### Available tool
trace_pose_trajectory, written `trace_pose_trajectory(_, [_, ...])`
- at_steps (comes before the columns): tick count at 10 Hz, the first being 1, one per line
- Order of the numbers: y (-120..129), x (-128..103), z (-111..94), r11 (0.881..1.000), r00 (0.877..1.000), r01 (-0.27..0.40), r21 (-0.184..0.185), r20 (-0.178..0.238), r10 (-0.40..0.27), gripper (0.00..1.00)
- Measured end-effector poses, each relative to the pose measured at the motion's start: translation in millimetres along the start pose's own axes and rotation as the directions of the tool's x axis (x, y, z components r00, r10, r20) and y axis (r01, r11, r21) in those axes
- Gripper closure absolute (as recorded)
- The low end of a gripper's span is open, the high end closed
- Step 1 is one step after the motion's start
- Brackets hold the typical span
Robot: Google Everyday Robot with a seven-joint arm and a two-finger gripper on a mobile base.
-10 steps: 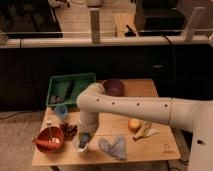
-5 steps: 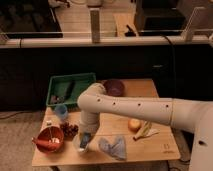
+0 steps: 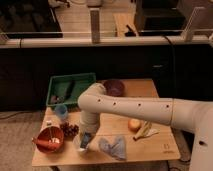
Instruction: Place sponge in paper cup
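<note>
The arm [image 3: 125, 106] is seen reaching from the right across the wooden bench [image 3: 155, 150] and bending down at its elbow toward the front left part of the top; the hand [image 3: 84, 142] is lowered at the paper cup [image 3: 79, 146], which stands near the bench's front edge, between the red bowl [image 3: 49, 140] and the blue-grey cloth [image 3: 114, 147]. A small blue-grey patch, taken to be the sponge [image 3: 86, 138], is seen at the tip of the hand, right at the cup's mouth; whether it is gripped or already lies in the cup cannot be told, and whether the hand is open or closed cannot be told either.

The cloth lies flat just to the right of the hand, apart from the cup; a cluster of dark fruit [image 3: 69, 130] is found between the red bowl and the arm; a light blue cup [image 3: 61, 111] stands behind it, in front of the green tray [image 3: 70, 82] at the back left; a dark purple bowl [image 3: 114, 87] is set at the back, partly behind the arm; a round orange fruit [image 3: 134, 125] and a banana [image 3: 146, 132] lie side by side to the right.
</note>
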Motion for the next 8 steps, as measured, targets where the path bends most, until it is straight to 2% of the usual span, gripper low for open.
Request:
trace_pose_trajectory(4, [2.1, 0.7, 0.6, 1.000, 1.000, 0.008, -0.004, 0.000, -0.008, 0.88])
trace_pose_trajectory(6, [3.9, 1.2, 0.4, 1.000, 1.000, 0.010, -0.005, -0.001, -0.010, 0.82])
trace_pose_trajectory(8, [4.9, 1.3, 0.8, 1.000, 1.000, 0.016, -0.009, 0.000, -0.016, 0.89])
